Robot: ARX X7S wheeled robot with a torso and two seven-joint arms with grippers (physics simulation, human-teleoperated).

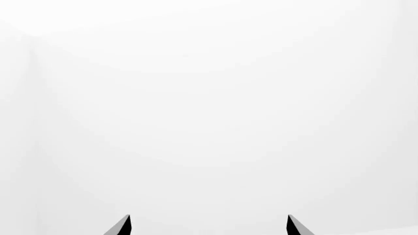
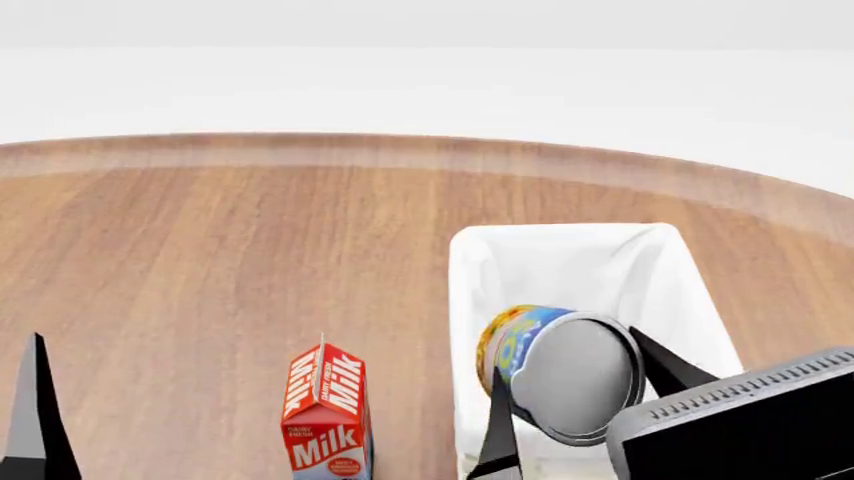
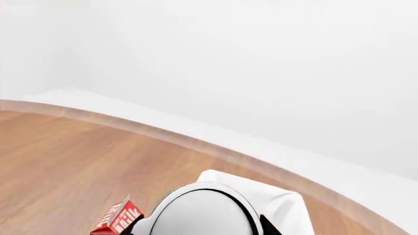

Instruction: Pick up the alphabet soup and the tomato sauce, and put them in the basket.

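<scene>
Alphabet soup (image 2: 561,365) between right fingers (image 2: 501,435) above basket (image 2: 467,270)

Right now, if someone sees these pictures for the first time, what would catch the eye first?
First, the alphabet soup, a blue-labelled can held tilted in the right gripper over the white basket at the right of the wooden table. Next, the red milk carton standing upright to the left of the basket. The left wrist view shows only white beyond the left gripper.
</scene>
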